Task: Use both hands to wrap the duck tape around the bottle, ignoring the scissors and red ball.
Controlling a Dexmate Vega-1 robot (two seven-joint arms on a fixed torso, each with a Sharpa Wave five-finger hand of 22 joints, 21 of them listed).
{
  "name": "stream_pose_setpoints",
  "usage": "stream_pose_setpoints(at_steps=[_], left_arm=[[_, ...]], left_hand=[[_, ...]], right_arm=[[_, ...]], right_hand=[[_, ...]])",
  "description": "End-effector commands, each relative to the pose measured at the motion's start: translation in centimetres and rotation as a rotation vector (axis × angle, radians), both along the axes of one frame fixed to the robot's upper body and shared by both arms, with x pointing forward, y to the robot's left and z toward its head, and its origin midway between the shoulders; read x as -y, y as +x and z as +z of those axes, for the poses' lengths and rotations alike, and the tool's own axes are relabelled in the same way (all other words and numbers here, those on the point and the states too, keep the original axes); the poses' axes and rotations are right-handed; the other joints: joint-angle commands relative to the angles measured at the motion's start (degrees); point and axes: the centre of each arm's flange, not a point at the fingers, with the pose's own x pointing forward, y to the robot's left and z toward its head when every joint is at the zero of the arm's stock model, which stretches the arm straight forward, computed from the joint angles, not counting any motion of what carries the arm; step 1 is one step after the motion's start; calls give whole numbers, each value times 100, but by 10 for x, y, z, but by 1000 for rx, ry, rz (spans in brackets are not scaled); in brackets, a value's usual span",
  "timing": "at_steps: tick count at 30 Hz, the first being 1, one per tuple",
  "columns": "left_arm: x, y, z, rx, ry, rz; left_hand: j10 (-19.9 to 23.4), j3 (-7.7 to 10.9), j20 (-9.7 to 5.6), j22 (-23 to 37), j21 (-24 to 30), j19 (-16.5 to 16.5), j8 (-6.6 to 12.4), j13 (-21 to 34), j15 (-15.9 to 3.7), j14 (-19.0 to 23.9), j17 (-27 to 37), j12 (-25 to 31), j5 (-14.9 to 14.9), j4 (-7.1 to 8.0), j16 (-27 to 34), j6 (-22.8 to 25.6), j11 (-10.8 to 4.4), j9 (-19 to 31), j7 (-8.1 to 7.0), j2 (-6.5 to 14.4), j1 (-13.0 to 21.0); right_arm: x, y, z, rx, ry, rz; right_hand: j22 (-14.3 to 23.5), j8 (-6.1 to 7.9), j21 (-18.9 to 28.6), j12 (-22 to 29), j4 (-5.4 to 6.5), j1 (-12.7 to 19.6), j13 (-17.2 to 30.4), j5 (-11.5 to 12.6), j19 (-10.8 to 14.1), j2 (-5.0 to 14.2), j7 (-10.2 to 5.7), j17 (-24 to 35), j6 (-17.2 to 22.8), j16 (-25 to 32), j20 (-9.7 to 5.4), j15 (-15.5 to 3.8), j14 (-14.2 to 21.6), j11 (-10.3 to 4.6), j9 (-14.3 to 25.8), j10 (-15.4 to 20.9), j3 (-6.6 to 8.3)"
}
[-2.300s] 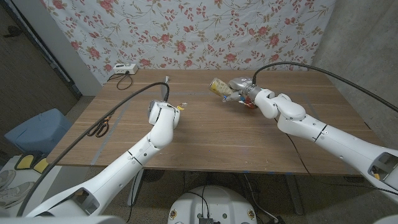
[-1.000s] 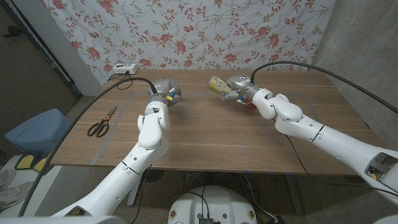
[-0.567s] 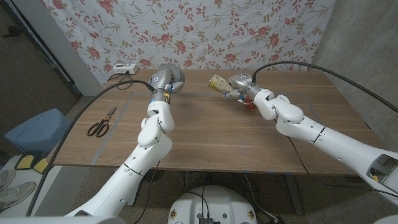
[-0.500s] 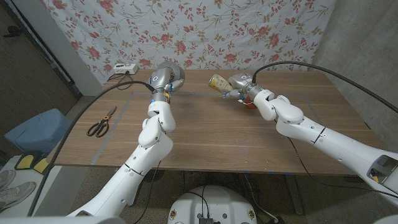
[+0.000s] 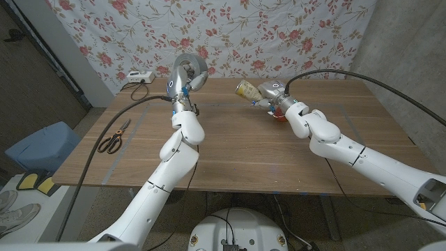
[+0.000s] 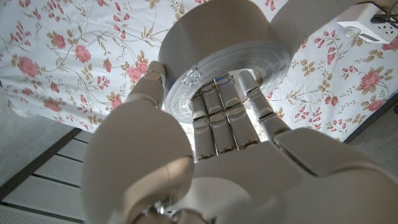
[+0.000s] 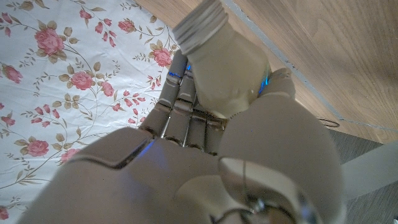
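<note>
Since half a second ago the left arm has swung further up, so the duck tape (image 5: pixel 188 67) now sits higher against the flowered cloth (image 5: pixel 293 35) behind the desk (image 5: pixel 237 150), above its far edge, with the roll's open face turned more toward the camera. The right arm has barely shifted.

The left hand (image 5: pixel 182 82) grips the roll: in the left wrist view the fingers (image 6: pixel 214 118) run up under the grey tape (image 6: pixel 224 68) and the thumb presses its side. The right hand (image 5: pixel 273 100) is closed around the bottle (image 5: pixel 245 90), held tilted in the air near the far edge of the desk, right of centre; in the right wrist view the pale bottle (image 7: pixel 224 62) lies across the fingers with its threaded neck pointing away from the palm.

The scissors (image 5: pixel 111 139) lie near the left edge of the desk. A bit of red shows just beside the right wrist; I cannot tell what it is. A white power strip (image 5: pixel 136 77) sits at the far left corner.
</note>
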Motion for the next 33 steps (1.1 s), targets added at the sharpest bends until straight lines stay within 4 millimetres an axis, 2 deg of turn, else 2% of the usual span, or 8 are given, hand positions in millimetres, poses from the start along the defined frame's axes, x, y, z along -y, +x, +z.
stream_pose_setpoints(at_steps=[1, 11, 24, 33], left_arm=[[6, 10, 23, 134, -153, -196], [20, 21, 53, 115, -146, -311], [36, 33, 91, 19, -100, -462], [49, 37, 116, -73, -37, -489]], left_hand=[[936, 417, 30, -6, 54, -21, -30, -2, -706, -47, -11, -67, -8, 74, -35, 314, -996, -4, -235, 622, 612], [1007, 365, -1, -21, 124, -10, -69, -151, -718, -22, 2, -190, -3, 80, -56, 352, -1010, -52, -268, 647, 635], [1093, 302, 11, -39, 220, -4, -113, -224, -739, 57, 30, -274, -9, 32, -59, 436, -934, -109, -178, 635, 732], [1159, 258, 39, -48, 305, 29, -142, -237, -720, 110, 37, -308, -17, 26, -77, 502, -881, -145, -132, 621, 797]], right_arm=[[4, -4, -6, -13, 19, 15], [5, -4, -13, -36, 78, 74], [-7, -3, -16, -51, 83, 146], [-16, -7, -12, -23, 62, 169]], right_hand=[[-1, 15, 37, 583, 737, 428, 14, 10, -21, 379, -1021, 957, 1438, 35, -269, -1179, 706, -869, 23, 1505, 1689], [-24, -2, 79, 576, 739, 437, 16, 7, -35, 369, -1000, 1009, 1469, 38, -280, -1177, 704, -847, 33, 1522, 1678], [-43, -26, 115, 561, 728, 458, 21, 6, -56, 350, -991, 1052, 1500, 33, -284, -1179, 687, -776, 21, 1515, 1667], [-58, -38, 142, 560, 726, 470, 52, 7, -74, 343, -990, 1086, 1509, 32, -292, -1175, 683, -775, 29, 1499, 1656]])
